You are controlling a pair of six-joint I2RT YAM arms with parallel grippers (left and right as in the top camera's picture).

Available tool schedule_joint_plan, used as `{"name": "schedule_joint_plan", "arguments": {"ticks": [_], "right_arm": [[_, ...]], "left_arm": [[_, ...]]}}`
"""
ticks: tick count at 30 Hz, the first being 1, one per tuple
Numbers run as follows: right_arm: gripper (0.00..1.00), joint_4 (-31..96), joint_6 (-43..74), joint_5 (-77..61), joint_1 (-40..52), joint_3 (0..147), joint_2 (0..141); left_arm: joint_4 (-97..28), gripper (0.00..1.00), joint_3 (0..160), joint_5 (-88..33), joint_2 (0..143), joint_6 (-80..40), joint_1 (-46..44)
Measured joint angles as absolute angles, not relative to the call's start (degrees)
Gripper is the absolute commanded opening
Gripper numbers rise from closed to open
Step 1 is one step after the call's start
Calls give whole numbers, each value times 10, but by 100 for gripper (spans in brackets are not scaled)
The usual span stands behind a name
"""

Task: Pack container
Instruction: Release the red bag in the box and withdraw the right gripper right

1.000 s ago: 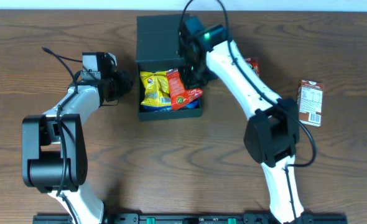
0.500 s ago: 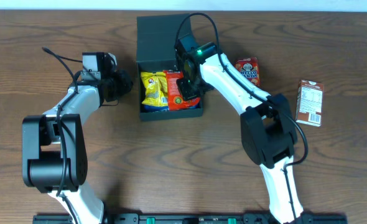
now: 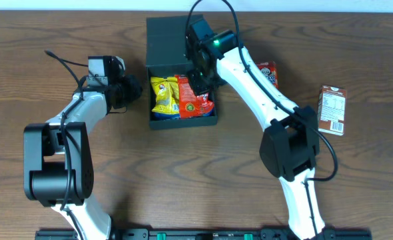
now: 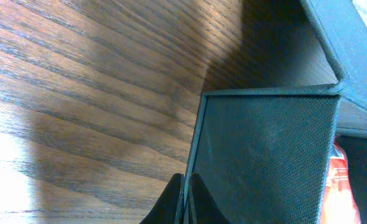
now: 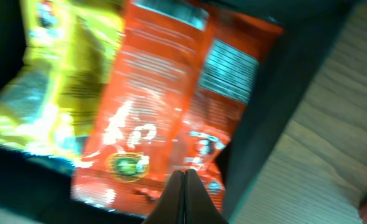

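The black container [image 3: 166, 40] stands open at the back middle of the table, its lid flap folded away behind it. Inside lie a yellow packet [image 3: 164, 95] and an orange-red packet [image 3: 196, 101] side by side. My left gripper [image 3: 143, 91] is shut on nothing beside the container's left wall; in the left wrist view the wall's thin edge [image 4: 196, 143] runs down behind the fingers of the left gripper [image 4: 186, 182]. My right gripper [image 3: 198, 80] hangs over the box, shut with nothing in it, its tips [image 5: 185, 174] just above the orange-red packet [image 5: 158, 112] beside the yellow one [image 5: 59, 87].
A red snack packet [image 3: 270, 72] lies right of the container, partly under the right arm. A brown packet [image 3: 332, 109] lies further right near the table's edge. Bare wood runs across the front of the table.
The orange-red packet lay slanted inside the box; it now lies straighter inside. The right gripper dipped toward it and drew back slightly. The left arm has not moved.
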State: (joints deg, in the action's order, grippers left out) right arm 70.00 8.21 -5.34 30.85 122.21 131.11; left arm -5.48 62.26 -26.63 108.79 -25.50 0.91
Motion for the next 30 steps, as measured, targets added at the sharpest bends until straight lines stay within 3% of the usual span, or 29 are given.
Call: {"name": "schedule_joint_plan", "arguments": {"ticks": [20,30], "right_arm": [[2,600,64,-131,323,1133,1353],[1,666,55,-125,323,1249,1361]], "left_arm": [[-63,6,649,-266,1088,-208,9],[-67,6,649,-266,1088,-205,9]]}}
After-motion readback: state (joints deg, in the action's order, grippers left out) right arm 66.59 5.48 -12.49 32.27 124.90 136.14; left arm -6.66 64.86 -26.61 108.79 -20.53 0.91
